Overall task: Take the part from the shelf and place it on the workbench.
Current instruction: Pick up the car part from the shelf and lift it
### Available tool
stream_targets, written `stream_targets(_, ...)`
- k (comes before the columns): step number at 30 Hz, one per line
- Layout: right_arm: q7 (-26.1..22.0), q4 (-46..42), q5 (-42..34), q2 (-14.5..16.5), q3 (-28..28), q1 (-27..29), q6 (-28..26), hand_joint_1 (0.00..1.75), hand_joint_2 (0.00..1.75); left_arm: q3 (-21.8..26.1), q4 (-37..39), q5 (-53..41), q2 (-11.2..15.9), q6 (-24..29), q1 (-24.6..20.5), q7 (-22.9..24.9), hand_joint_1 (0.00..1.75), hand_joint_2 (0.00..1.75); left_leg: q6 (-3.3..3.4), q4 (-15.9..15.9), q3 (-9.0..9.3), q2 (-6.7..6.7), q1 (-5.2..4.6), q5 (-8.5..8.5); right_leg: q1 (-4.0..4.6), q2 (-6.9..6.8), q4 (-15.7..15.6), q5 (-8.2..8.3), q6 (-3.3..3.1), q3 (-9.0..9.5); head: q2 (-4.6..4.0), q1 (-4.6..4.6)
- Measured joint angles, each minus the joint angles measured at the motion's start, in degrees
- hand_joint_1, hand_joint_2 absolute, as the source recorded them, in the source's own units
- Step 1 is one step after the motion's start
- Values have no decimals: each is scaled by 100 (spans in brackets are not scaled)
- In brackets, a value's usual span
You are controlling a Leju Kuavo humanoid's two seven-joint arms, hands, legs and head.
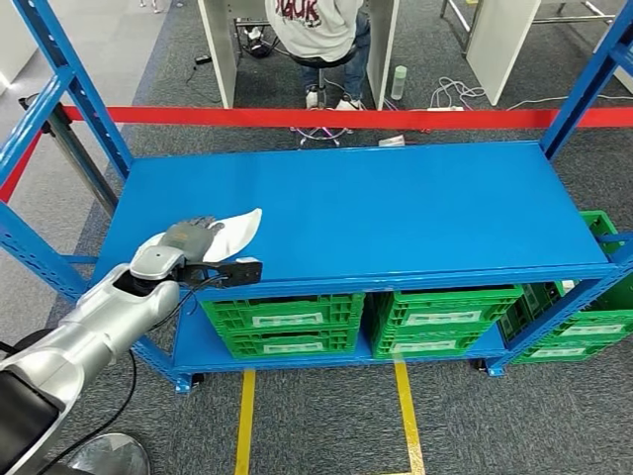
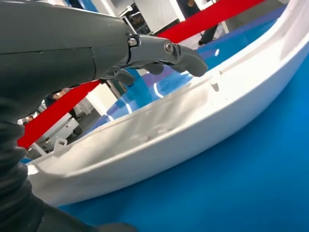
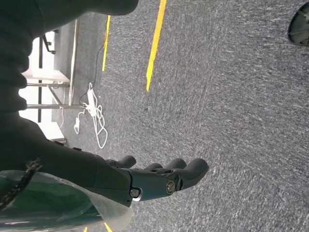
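I can't read any text: the seated person's shirt (image 1: 312,22) lettering is cut off, and the green crates' (image 1: 287,323) labels are blurred.

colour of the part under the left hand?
White part; clearest in the left wrist view.

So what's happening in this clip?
The robot's left hand lies over a curved white part on the blue shelf, near its front left corner. Whether it grips the part is unclear. The right hand hangs over the carpet, holding nothing. A person sits beyond the red tape.
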Motion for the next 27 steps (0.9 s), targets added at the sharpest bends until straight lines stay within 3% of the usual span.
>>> stream_targets(27, -59, 0, 21, 1, -58, -7, -12, 0, 175, 651, 354, -464, -206, 358, 253, -124, 175, 175, -1, -9, -6, -28, 0, 72, 0, -34, 0, 53, 0, 11, 1, -1)
